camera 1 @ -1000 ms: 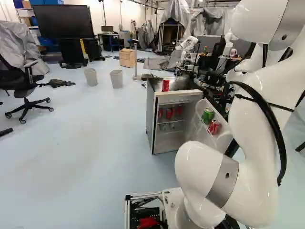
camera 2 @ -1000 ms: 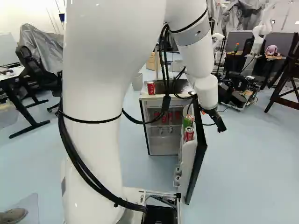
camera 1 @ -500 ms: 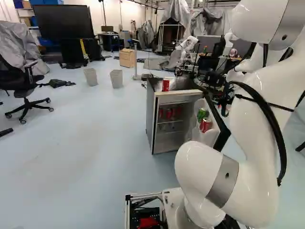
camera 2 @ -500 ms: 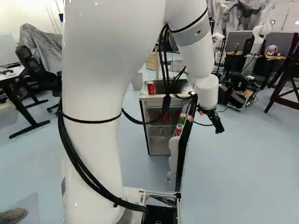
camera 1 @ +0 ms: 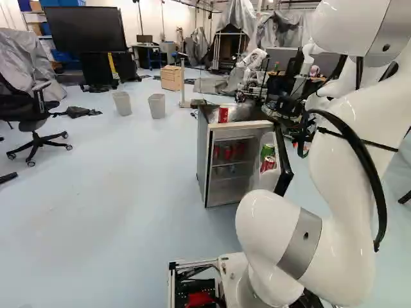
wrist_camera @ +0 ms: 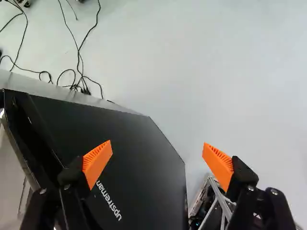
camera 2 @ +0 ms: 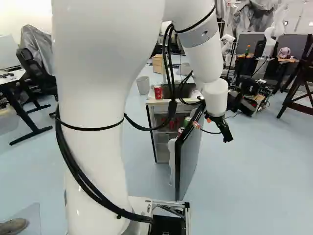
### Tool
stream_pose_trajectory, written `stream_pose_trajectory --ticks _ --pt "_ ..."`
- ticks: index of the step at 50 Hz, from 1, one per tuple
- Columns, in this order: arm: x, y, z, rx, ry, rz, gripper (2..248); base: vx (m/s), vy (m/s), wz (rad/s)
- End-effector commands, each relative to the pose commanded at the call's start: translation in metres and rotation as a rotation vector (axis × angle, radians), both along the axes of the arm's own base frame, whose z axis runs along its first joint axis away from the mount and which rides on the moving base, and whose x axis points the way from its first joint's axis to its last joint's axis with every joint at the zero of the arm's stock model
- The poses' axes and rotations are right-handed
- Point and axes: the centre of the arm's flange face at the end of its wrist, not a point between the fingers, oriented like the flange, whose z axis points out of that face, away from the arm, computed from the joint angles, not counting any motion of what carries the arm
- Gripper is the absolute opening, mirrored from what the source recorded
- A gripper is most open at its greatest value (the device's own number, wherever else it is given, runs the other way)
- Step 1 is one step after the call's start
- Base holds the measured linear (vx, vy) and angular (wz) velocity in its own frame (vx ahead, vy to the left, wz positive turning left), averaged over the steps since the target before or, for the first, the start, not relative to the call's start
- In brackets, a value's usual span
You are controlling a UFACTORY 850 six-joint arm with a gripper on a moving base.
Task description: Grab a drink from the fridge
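Note:
In the right base view my gripper (camera 2: pixel 227 138) hangs on the outer side of the fridge door (camera 2: pixel 190 154), by its upper edge. The wrist view shows the gripper (wrist_camera: pixel 158 164) open, nothing held, with the black door face (wrist_camera: pixel 120 143) beyond one finger and partly between the two. The fridge (camera 1: pixel 202 160) stands partly open. A green can (camera 1: pixel 267 151) and a red can (camera 1: pixel 268 165) sit in the door's inner rack, several red cans (camera 1: pixel 227 153) on an inside shelf. One red can (camera 1: pixel 223 114) stands on top.
Two grey bins (camera 1: pixel 157 106) stand on the floor left of the fridge. Another robot (camera 1: pixel 254 61) is behind it. Cables (wrist_camera: pixel 79 62) lie on the floor past the door. A wooden stand (camera 2: pixel 298 93) is at the right of the right base view.
The fridge door has swung partway toward the cabinet, carrying its cans. The arm has shifted slightly, and the gripper has moved a little lower in the right base view. The base has stayed put.

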Motion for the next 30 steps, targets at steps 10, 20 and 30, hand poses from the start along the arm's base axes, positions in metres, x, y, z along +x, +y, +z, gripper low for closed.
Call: stream_pose_trajectory --ticks 10,20,30 --pt "-0.008 0.009 0.000 0.005 0.005 0.001 247 0.000 0.000 0.000" --pt "-0.018 0.022 0.001 0.009 0.013 0.008 247 0.000 0.000 0.000" --pt "-0.029 0.036 0.001 0.011 0.023 0.022 247 0.000 0.000 0.000"
